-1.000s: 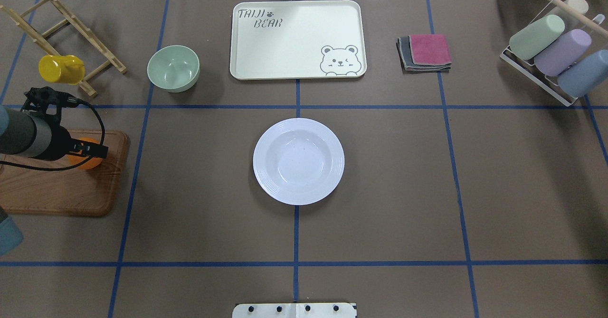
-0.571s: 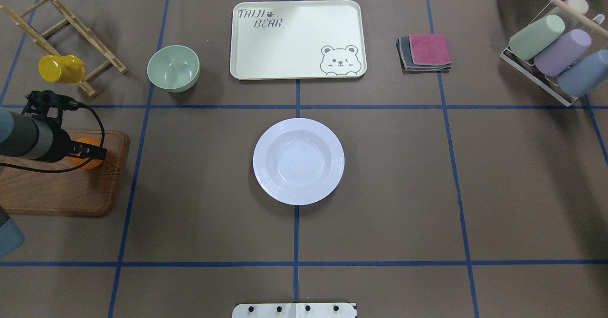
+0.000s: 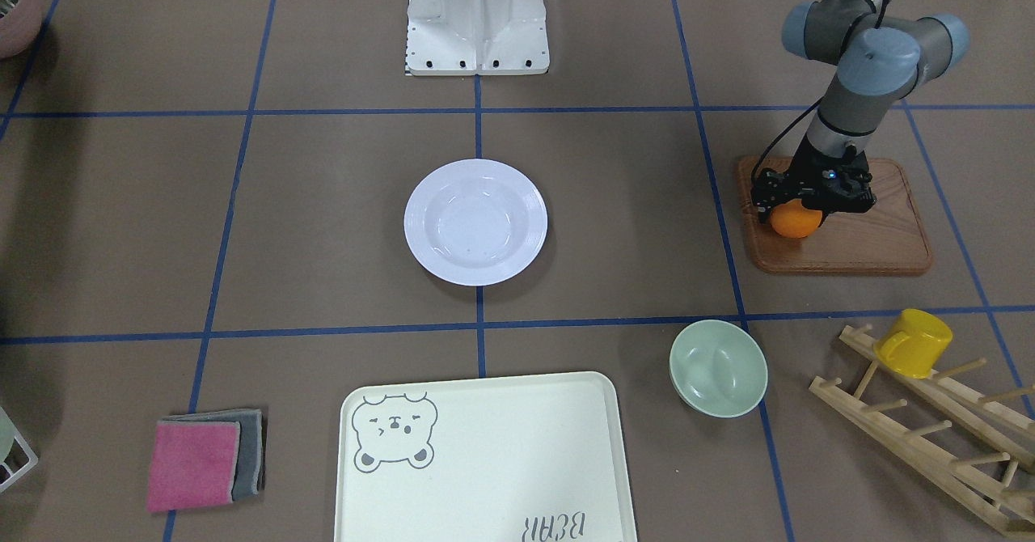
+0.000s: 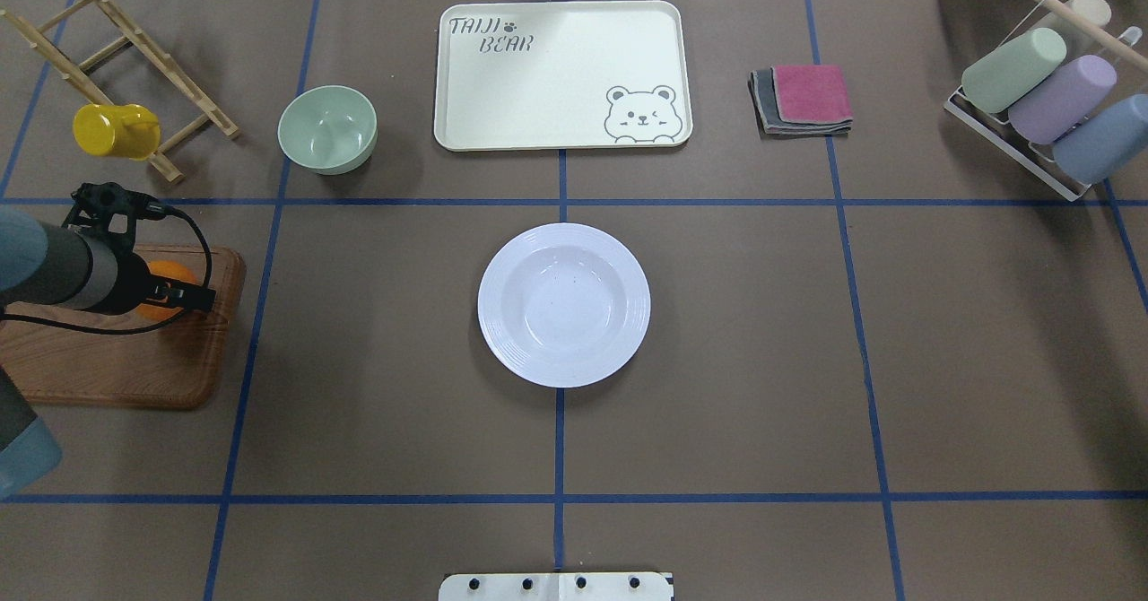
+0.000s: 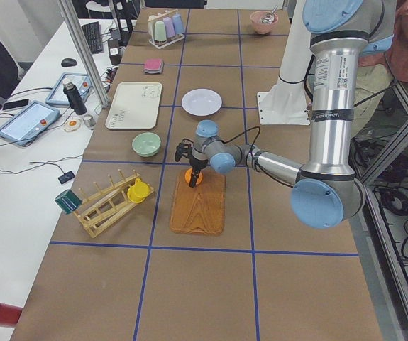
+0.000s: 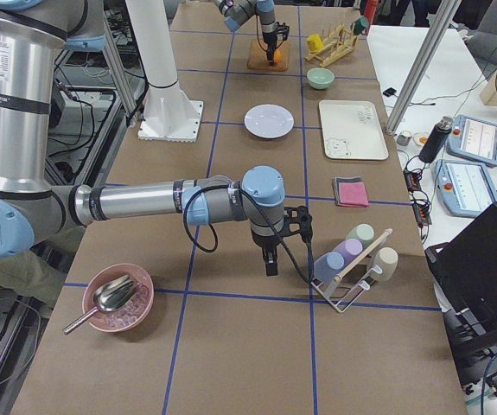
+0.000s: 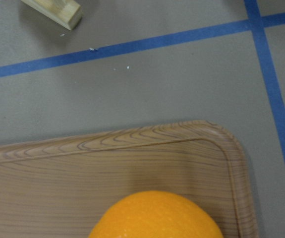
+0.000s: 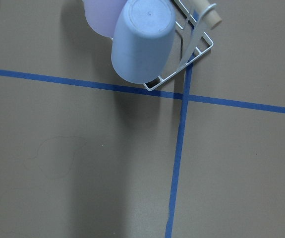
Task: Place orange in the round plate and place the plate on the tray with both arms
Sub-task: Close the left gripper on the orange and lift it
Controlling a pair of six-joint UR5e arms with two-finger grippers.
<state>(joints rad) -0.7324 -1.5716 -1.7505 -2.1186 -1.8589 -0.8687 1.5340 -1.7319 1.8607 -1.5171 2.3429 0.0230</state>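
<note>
The orange (image 3: 796, 222) was seen at a corner of a brown wooden board (image 3: 881, 243) on the robot's left side of the tabletop (image 3: 323, 202), with the left claw (image 3: 800, 206) lowered over it from above and its black fingers open around the fruit. Whether the fruit was raised off the board could not be told. The round plate (image 3: 420, 243) was found empty at the middle of the tabletop, well apart from the orange, upright on a blue tape line. Beyond it, away from the robot, the cream tray (image 3: 485, 461) with its bear drawing was laid flat, nothing on it. A pale green bowl (image 3: 718, 368) was set just beside the tray, and a yellow mug (image 3: 914, 341) was hung on a wooden rack (image 3: 930, 437) near the board. The right claw (image 6: 270, 259) was held low over bare tabletop near a wire rack of pastel cups (image 6: 352, 259); it was fully open.
</note>
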